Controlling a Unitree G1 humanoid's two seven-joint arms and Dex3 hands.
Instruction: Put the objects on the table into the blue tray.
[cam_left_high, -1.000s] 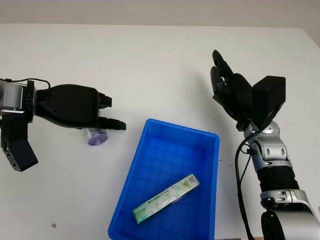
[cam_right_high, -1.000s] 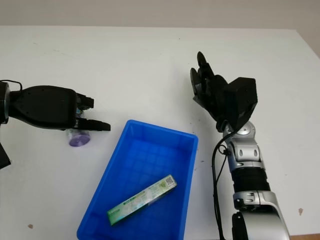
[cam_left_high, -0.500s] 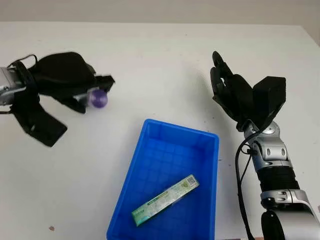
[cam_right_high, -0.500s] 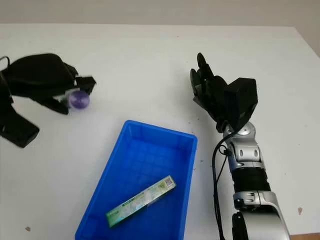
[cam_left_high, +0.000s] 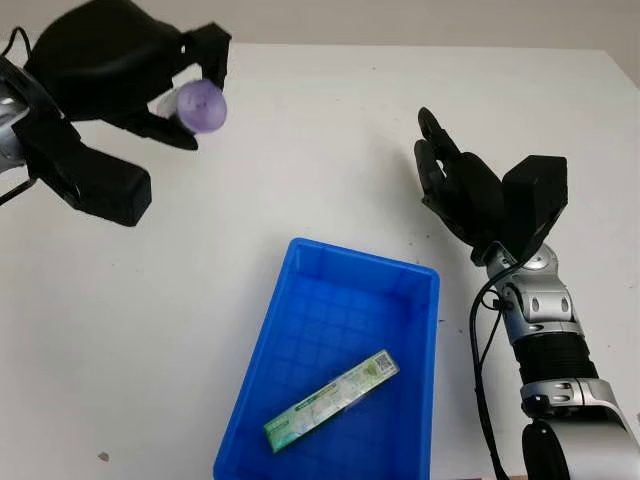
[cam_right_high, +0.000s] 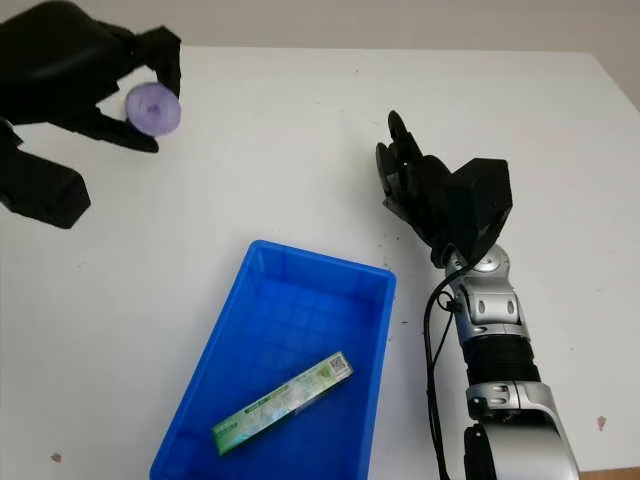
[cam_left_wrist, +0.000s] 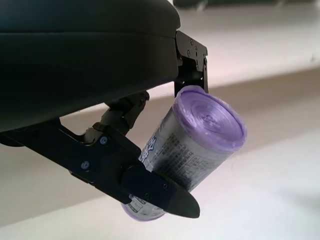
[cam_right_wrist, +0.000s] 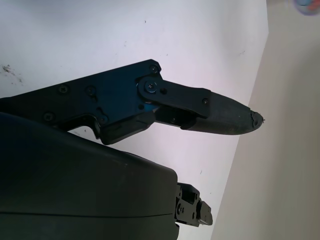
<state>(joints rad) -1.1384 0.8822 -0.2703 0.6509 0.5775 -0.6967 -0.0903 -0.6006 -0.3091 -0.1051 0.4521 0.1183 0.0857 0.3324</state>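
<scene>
Since the earlier frames the left hand (cam_left_high: 120, 75) has lifted the small purple-capped bottle (cam_left_high: 196, 106) off the table and carried it from beside the blue tray (cam_left_high: 420, 330) up to the upper left of the frame, where it now hangs well clear of the white table (cam_left_high: 320, 150). The wrist view shows the fingers (cam_left_wrist: 150, 187) clamped round the bottle's printed body, the purple end (cam_left_wrist: 210, 120) poking out past them, so the hold looks firm but sits toward one end. The tray sits at the lower middle of the frame with a green packet (cam_left_high: 333, 399) already lying across its floor. The right hand (cam_left_high: 460, 195) is open, raised at the middle right of the frame, just beside the tray's far right corner. To do this step well, I would swing the bottle over the tray's upper half, away from the packet, bring it low inside the walls before letting go so it cannot roll or bounce out, and keep the right hand where it is.
</scene>
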